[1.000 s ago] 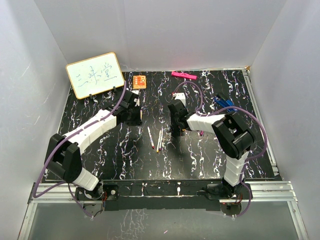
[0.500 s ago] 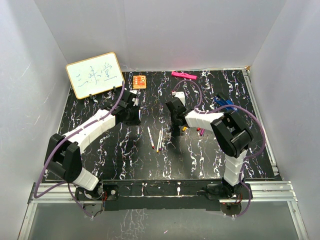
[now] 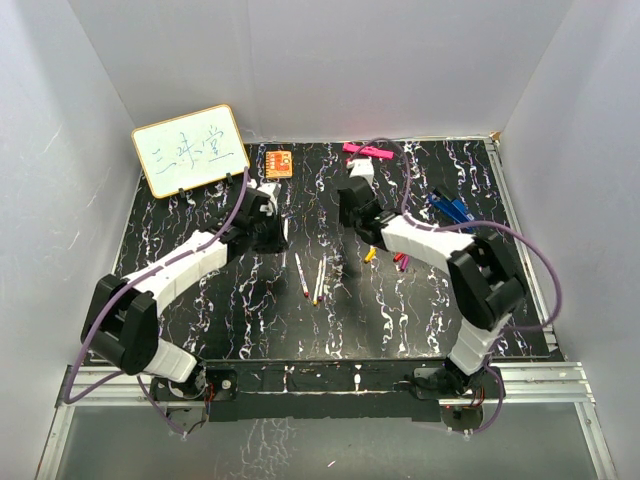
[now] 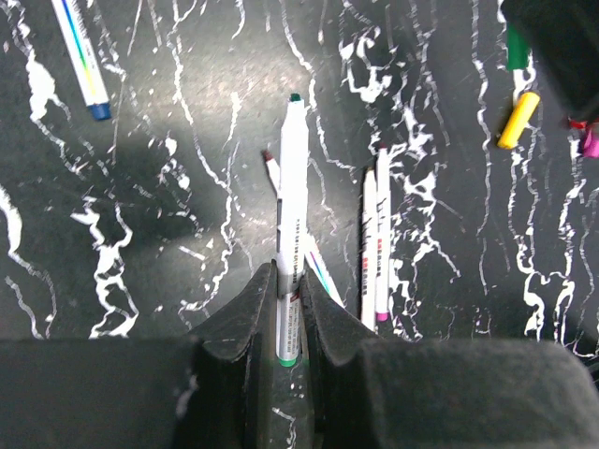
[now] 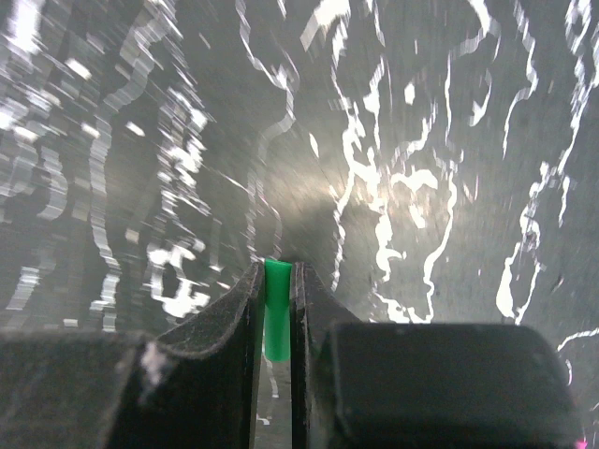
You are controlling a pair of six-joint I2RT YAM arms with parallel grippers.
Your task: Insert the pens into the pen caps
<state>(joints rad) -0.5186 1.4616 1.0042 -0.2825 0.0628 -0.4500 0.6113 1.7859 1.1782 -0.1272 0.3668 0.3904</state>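
The left gripper [image 4: 288, 281] is clamped on the lower barrel of a green-tipped pen [image 4: 293, 187]. Its jaws press the white barrel from both sides, and the tip points away from the wrist. The right gripper [image 5: 276, 273] has its jaws closed on a green cap [image 5: 275, 318], which stands upright between them. These two grips are the only things holding anything, and the wrist views show them. From overhead the cap is too small to make out. In the left wrist view the held pen crosses over a red-tipped pen [image 4: 271, 166] lying on the marbled table [image 3: 200, 300]. A pair of pens [image 4: 374, 243] lies side by side just right of it, and a blue-ended pen [image 4: 80, 56] and a yellow cap [image 4: 518, 120] are also in frame. The right wrist view shows only blurred white veining beyond the cap. The overhead view gives the layout around the whiteboard [image 3: 190, 150]. Both grippers are to its right and nearer the arm bases, the left one closer to it. The loose pens [image 3: 310, 279] lie nearer the bases again. The yellow cap and the red and purple caps [image 3: 402, 262] are farther right. An orange object [image 3: 279, 162] sits just right of the whiteboard, then a pink bar [image 3: 367, 151], and a blue clip [image 3: 448, 207] lies farthest right.
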